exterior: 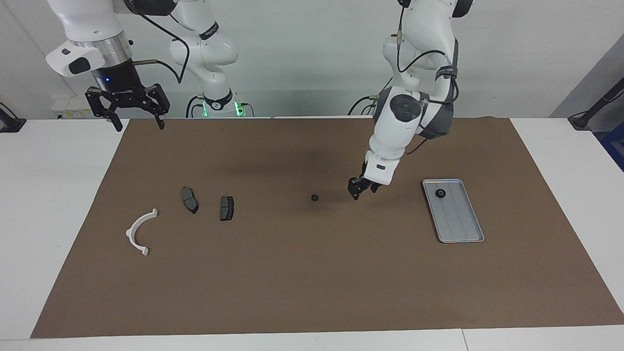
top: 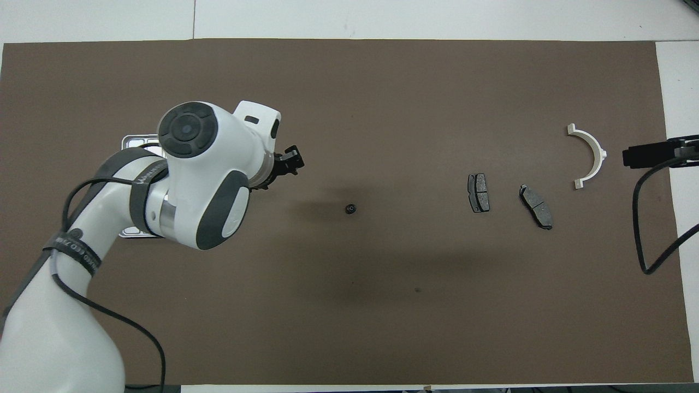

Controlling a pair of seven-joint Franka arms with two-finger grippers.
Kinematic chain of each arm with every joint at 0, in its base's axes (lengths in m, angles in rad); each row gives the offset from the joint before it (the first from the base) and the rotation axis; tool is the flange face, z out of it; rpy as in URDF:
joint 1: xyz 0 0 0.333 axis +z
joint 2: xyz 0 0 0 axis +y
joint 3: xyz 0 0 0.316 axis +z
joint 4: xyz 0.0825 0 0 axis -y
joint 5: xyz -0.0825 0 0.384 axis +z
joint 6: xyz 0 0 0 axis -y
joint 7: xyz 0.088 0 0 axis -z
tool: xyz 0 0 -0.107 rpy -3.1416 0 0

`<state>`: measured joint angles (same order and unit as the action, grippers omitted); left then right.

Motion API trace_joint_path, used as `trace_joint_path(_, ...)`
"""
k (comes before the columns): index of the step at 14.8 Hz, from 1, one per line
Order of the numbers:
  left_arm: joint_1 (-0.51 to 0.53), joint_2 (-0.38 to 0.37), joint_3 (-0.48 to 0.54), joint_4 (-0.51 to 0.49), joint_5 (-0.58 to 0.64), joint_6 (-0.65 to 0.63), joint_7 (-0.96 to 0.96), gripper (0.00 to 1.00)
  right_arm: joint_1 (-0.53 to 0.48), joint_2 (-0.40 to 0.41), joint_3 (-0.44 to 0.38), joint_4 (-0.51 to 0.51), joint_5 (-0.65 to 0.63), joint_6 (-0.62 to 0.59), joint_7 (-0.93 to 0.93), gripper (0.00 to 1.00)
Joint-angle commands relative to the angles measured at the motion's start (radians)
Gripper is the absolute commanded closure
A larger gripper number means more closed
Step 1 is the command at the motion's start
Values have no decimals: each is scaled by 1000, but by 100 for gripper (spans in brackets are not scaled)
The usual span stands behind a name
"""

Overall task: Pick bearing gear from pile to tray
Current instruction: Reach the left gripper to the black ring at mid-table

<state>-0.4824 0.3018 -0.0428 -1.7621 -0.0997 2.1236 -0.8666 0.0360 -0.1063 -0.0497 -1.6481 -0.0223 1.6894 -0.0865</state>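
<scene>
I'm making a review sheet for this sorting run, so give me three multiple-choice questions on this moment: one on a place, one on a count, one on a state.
1. Where is the ring that is not on the mat?
A in the tray
B on the white bracket
C on a brake pad

2. How many brake pads lie on the mat?
A one
B two
C four

3. The right end effector is:
A open and empty
B shut on a ring
C shut on the bracket

Answers: A, a black ring lies in the tray. B, brake pads and. A, the right end effector hangs open, holding nothing.
</scene>
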Motion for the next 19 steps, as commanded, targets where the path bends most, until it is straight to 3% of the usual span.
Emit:
trace_joint_path(1, -83, 146, 23, 168, 6, -60, -112, 25, -15, 8, 5, 17, 7, -28, 8, 0)
trace_joint_path(3, -143, 187, 24, 197, 41, -59, -139, 25, -16, 7, 5, 14, 9, -36, 10, 0)
trace_joint_path(8, -194, 192, 21, 176, 55, -48, -163, 25, -22, 2, 7, 13, 30, -164, 10, 0)
trace_joint_path(13, -217, 175, 21, 73, 63, 25, -163, 25, -22, -1, 7, 5, 30, -186, 10, 0)
trace_joint_path(19, -229, 215, 21, 99, 60, 30, -163, 26, -22, -4, 7, -1, 30, -189, 10, 0)
